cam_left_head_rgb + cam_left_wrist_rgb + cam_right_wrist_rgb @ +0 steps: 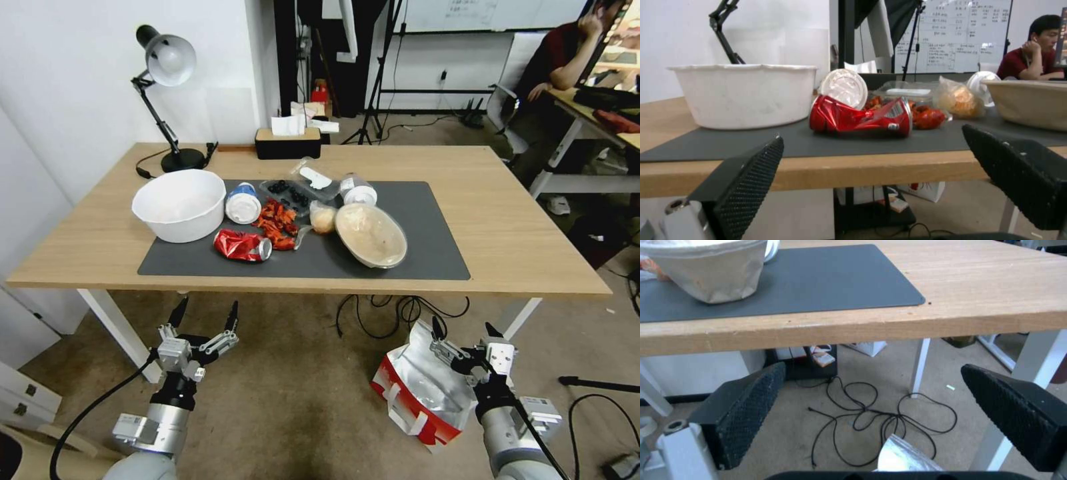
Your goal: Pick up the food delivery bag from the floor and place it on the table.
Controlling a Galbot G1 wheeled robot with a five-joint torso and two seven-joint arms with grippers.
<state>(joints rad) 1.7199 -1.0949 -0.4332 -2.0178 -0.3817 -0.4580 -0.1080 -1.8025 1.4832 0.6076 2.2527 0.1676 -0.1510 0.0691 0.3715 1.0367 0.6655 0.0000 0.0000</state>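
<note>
Fingers (pixel 744 180) of our left gripper (pixel 205 319) are spread wide and hold nothing; it hangs over the floor at about 7 o'clock in the head view, just before the counter's near edge. Our right gripper (pixel 465 331) is likewise wide open and empty, its fingers (pixel 749 405) poised right above the food delivery bag (pixel 421 390). We see that bag standing on the floor at 5 o'clock, mouth open, foil lining showing, red base and white strap handle facing us, near the counter's white leg (pixel 522 317). Black cables (pixel 862 415) lie on the floor under the counter (pixel 533 240). On its dark grey mat (pixel 427 220) sit a white bowl (pixel 180 203), a crushed red can (pixel 862 118), a beige bowl (pixel 371 235) and other food packaging. At 11 o'clock a black desk lamp (pixel 165 63) stands.
</note>
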